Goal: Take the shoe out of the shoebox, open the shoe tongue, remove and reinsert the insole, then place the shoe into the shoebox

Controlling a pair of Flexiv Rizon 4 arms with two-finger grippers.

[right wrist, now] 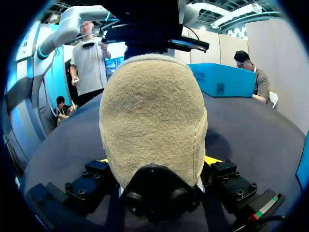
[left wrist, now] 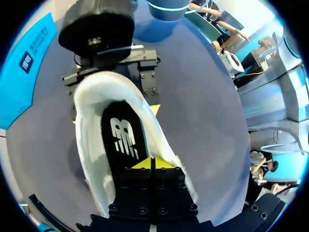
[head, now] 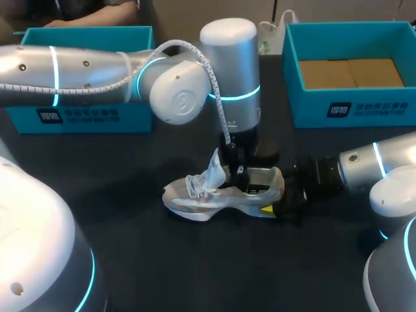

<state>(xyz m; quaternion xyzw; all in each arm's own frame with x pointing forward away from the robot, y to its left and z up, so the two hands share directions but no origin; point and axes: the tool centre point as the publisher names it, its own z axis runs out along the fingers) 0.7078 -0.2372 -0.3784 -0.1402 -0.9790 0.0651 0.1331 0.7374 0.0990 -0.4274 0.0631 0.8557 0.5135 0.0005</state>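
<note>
The shoe (head: 221,195) lies out of both boxes, on its sole on the table (head: 195,273). Its long axis runs across the table, toe toward my left and heel toward my right. The right gripper (right wrist: 157,162) comes in level from the heel end and clamps the heel between its two fingers, holding the shoe steady. The left gripper (left wrist: 150,164) hangs straight down over the shoe's mouth, just heelward of the raised tongue (head: 213,168), its tips inside the opening above the dark insole (left wrist: 123,140). Its fingers are drawn together. Whether they pinch the front of the insole or merely rest on it, I cannot tell. The insole lies flat in the shoe and runs away from the left fingers toward the clamped heel. The step in hand seems to be working the insole, with the left arm the only one placed to do it. Any lift would likely have to go up and back along that axis, against the right gripper's hold. The open box (head: 351,107) at the table's far right is nearer the right arm.
</note>
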